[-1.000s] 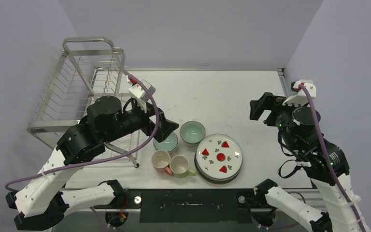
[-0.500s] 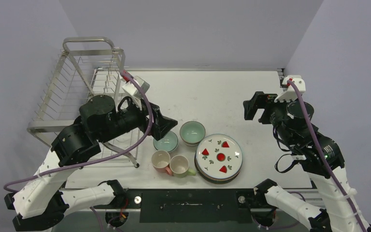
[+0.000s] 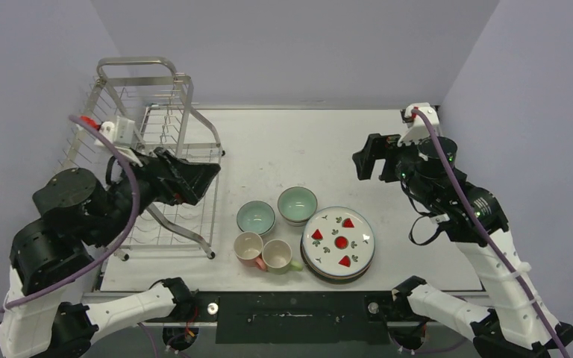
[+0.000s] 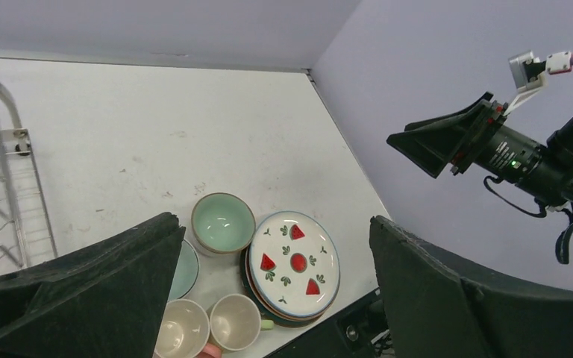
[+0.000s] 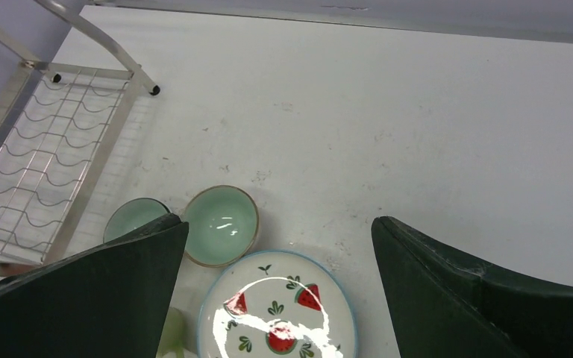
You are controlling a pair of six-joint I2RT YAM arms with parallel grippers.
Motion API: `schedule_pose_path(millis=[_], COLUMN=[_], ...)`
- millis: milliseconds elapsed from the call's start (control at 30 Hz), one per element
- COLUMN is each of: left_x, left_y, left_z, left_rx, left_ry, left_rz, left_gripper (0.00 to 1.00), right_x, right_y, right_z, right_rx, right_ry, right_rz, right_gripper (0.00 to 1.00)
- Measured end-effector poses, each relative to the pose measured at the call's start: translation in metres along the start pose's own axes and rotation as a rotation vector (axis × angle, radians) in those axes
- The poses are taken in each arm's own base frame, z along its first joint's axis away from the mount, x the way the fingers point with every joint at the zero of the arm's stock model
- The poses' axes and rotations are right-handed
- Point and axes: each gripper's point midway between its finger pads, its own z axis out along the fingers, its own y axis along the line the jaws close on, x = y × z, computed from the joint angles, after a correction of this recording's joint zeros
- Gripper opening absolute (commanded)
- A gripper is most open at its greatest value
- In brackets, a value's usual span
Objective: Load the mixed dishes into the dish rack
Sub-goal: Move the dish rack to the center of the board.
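Picking a first dish is, by my reading, the step in hand: every dish in view sits on the tabletop (image 3: 306,142), and neither arm holds anything. The left tool (image 3: 203,183) hangs over the lower tier of the dish rack (image 3: 140,61) with its fingers spread wide and nothing between them. The right tool (image 3: 364,158) is raised above the far right of the tabletop, also wide and bare.

The dishes cluster near the front edge, right of the rack. The shallower mint bowl (image 3: 256,218) lies nearest the rack, and the deeper mint bowl (image 3: 297,204) sits just beside it. The pink mug (image 3: 248,247) and green mug (image 3: 277,255) touch each other in front of them. The watermelon plate (image 3: 338,242) tops a short stack on the right.

The shallower bowl looks like the sensible start for the left arm, since it is closest. A rim grip seems best, one finger inside and one outside, on the bowl's far or left edge, away from the mugs and the other bowl. Coming down steeply should keep the wide fingers from nudging those neighbours. The glazed rim will probably be slippery, so a full bite before lifting matters. The bowl should rise well above the rack's frame before it travels sideways. The right arm does best to stay high, out of that path.
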Motion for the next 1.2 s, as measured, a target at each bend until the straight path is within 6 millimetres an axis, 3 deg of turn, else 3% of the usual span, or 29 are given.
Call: schedule_pose_path(millis=[167,367,600,867,1200], left_x=[-0.017,-0.023,-0.028,-0.035,-0.028], left_y=[0.018,0.023,0.028,0.021,0.012], left_z=[-0.023,-0.028,-0.043,-0.056,-0.056], left_rx=[-0.083,-0.103,-0.078,-0.006,0.056], left_ry=[-0.069,-0.093,-0.136,-0.168,-0.136], left_rz=[-0.067,-0.059,-0.011,0.045,0.095], left_gripper=[0.95,0.96,0.97,0.97,0.97], right_x=[-0.004,0.004,0.004,0.006,0.002], right_y=[0.033,0.106,0.178,0.251,0.322], right_z=[0.027,0.053,0.08,0.114,0.13], right_rx=[-0.105,-0.281,-0.414,-0.527,-0.694], right_ry=[0.029,0.067,0.058,0.052,0.031], right_rz=[0.0,-0.014,0.082,0.22,0.356], right_gripper=[1.0,1.0,1.0,1.0,1.0])
